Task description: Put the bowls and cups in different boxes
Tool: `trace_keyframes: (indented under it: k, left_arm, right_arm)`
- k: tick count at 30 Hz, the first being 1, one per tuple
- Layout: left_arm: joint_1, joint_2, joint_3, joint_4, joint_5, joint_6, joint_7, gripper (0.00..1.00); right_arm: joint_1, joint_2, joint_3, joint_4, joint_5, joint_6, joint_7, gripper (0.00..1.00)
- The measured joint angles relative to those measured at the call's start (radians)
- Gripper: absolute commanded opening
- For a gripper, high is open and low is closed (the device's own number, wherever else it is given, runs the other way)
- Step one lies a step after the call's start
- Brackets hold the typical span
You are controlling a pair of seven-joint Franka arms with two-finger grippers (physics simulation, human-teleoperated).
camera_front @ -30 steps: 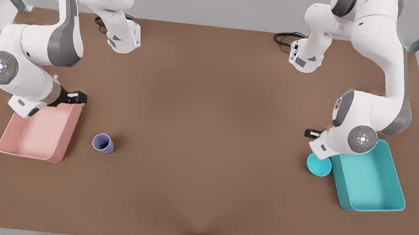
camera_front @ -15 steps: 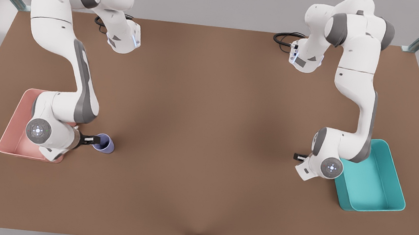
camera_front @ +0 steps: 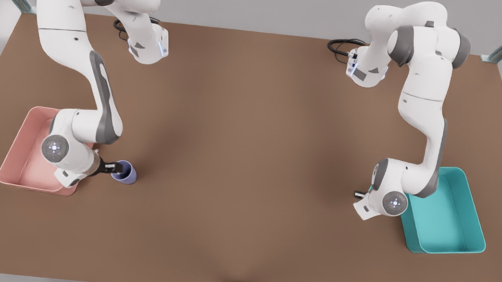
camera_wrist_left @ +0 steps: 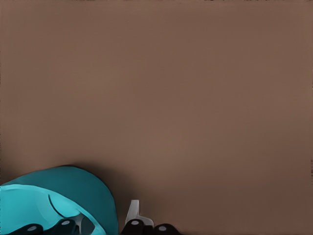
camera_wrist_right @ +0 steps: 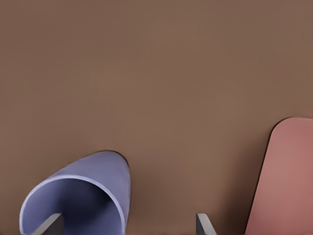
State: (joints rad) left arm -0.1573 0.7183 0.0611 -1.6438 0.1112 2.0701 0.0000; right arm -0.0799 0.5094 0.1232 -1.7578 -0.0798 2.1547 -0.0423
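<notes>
Both arms are barely shifting from half a second ago, wrists settling a touch lower at their targets; cup and boxes are staying put. Right gripper [camera_front: 115, 168], on the front view's left, is sitting at the cup [camera_front: 124, 172], fingers apart, one finger [camera_wrist_right: 49, 224] inside the rim and the other [camera_wrist_right: 205, 225] outside the wall, not yet closed on it. Cup is standing upright on the table [camera_front: 248, 160], just beside the pink box [camera_front: 15, 163]; the box corner is also showing in the right wrist view [camera_wrist_right: 283, 181]. Left gripper [camera_front: 360, 194], on the front view's right, is hanging low over the bowl [camera_wrist_left: 58, 200], which is sitting on the table beside the teal box [camera_front: 458, 226], hidden under the wrist in the front view. Left fingers are straddling the bowl's rim, spread apart, one fingertip [camera_wrist_left: 133, 215] outside the wall; not clamped.
</notes>
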Motion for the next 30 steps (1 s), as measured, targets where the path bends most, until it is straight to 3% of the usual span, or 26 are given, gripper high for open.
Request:
trace_keyframes:
  k: [1, 6, 11, 12, 13, 14, 16, 20, 25, 30]
  left_arm:
    - [0.0, -0.006, 0.0, 0.002, 0.003, -0.002, -0.003, 0.21]
    - [-0.032, -0.1, -0.001, 0.003, -0.007, -0.038, -0.033, 0.21]
    - [0.016, -0.279, 0.046, 0.04, -0.031, -0.114, -0.097, 0.21]
    - [0.055, -0.291, 0.05, 0.052, -0.034, -0.132, -0.108, 0.21]
    - [0.089, -0.288, 0.053, 0.068, -0.036, -0.147, -0.118, 0.21]
    - [0.121, -0.258, 0.054, 0.098, -0.037, -0.159, -0.128, 0.21]
    - [0.173, -0.181, 0.056, 0.133, -0.038, -0.17, -0.146, 0.21]
    - [0.233, -0.091, 0.057, 0.138, -0.037, -0.147, -0.174, 0.21]
    - [0.292, -0.014, 0.057, 0.137, -0.04, -0.089, -0.196, 0.21]
    - [0.319, 0.048, 0.057, 0.137, -0.044, -0.016, -0.212, 0.21]
  right_arm:
    - [-0.002, -0.002, 0.0, -0.014, 0.0, 0.005, -0.001, 1.0]
    - [0.001, 0.007, 0.002, -0.035, 0.0, 0.023, -0.005, 1.0]
    - [0.006, 0.046, 0.003, -0.035, 0.0, 0.04, -0.007, 1.0]
    - [0.006, 0.052, 0.003, -0.035, 0.0, 0.043, -0.008, 0.91]
    - [0.006, 0.055, 0.004, -0.035, 0.001, 0.046, -0.009, 0.67]
    - [0.006, 0.058, 0.004, -0.034, 0.002, 0.048, -0.01, 0.57]
    - [0.008, 0.063, 0.004, -0.031, 0.006, 0.052, -0.014, 0.54]
    - [0.01, 0.073, 0.007, -0.018, 0.007, 0.054, -0.017, 0.21]
    - [0.012, 0.053, 0.016, 0.024, 0.005, 0.043, -0.021, 0.21]
    - [-0.085, -0.002, 0.022, 0.225, 0.069, -0.084, -0.092, 0.21]
